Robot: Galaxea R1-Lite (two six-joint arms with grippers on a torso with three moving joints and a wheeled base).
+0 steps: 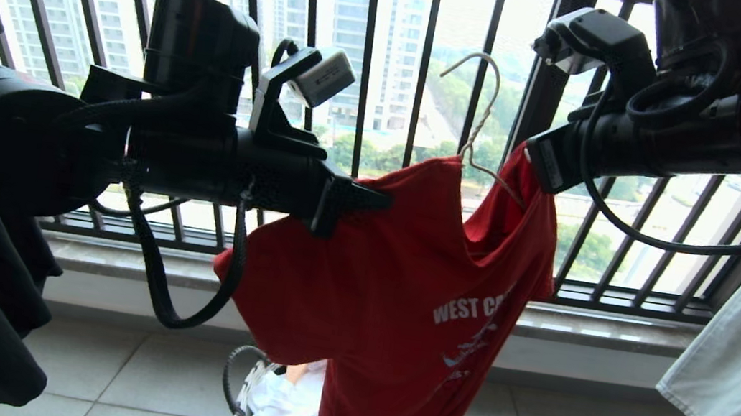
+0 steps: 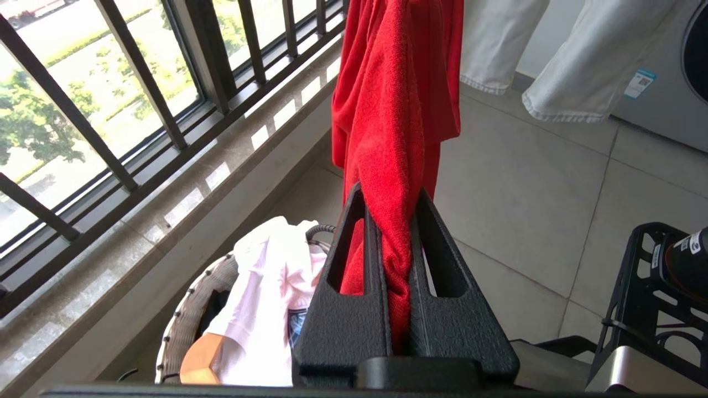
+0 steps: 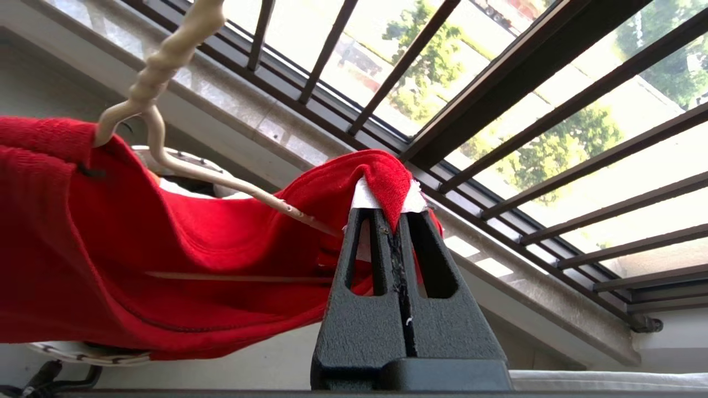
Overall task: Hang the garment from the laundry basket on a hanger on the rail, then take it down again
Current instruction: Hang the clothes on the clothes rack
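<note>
Red T-shirt (image 1: 402, 292) hangs mid-air between both arms over the laundry basket (image 2: 188, 315), left gripper (image 1: 360, 203) pinching its edge at 9 o'clock, right gripper (image 1: 542, 161) pinching shoulder and wire hanger (image 1: 481, 118) at 2 o'clock, hook pointing to 12.

Red T-shirt (image 1: 394, 298) draped askew on white wire hanger (image 1: 480, 125), hanging above laundry basket (image 2: 191, 315)
</note>
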